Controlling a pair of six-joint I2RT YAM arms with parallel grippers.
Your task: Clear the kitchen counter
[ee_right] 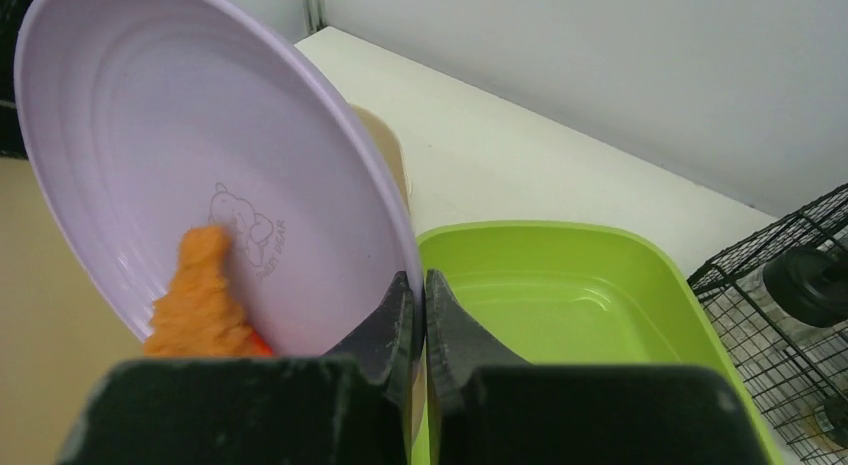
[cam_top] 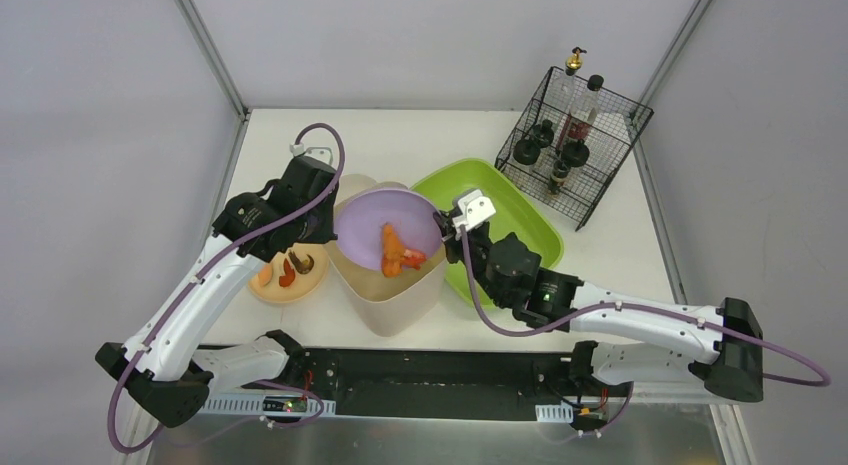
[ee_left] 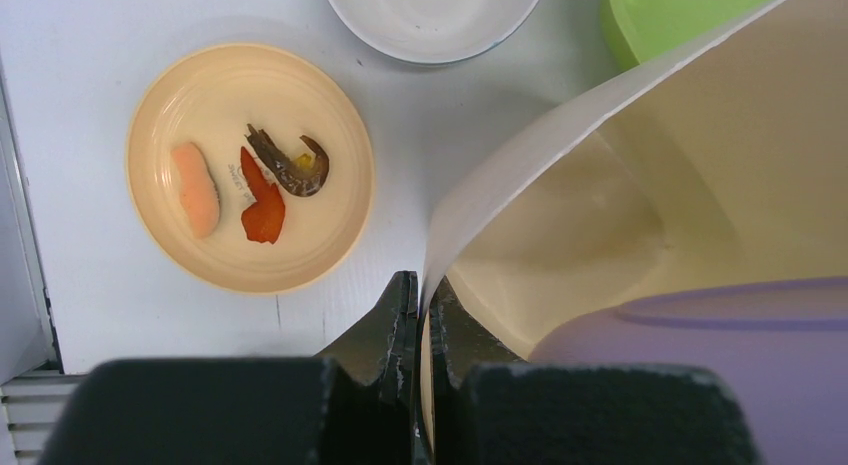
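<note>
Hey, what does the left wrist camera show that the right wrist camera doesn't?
Only the left wrist view: a cream plate with three food pieces, a white bowl, and the left gripper shut on the rim of the beige bin. Only the right wrist view: the orange fried food on the purple plate, the wire basket of bottles, and the right gripper shut on that plate's rim. Both: the beige bin, purple plate, green tray and white kitchen counter.

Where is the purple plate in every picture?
Top external: round lilac plastic plate in the middle, tilted over the beige plastic bin.
Left wrist: bottom right corner.
Right wrist: upper left, pinched by the right claw.
Shared landmark: bright green plastic tray.
</note>
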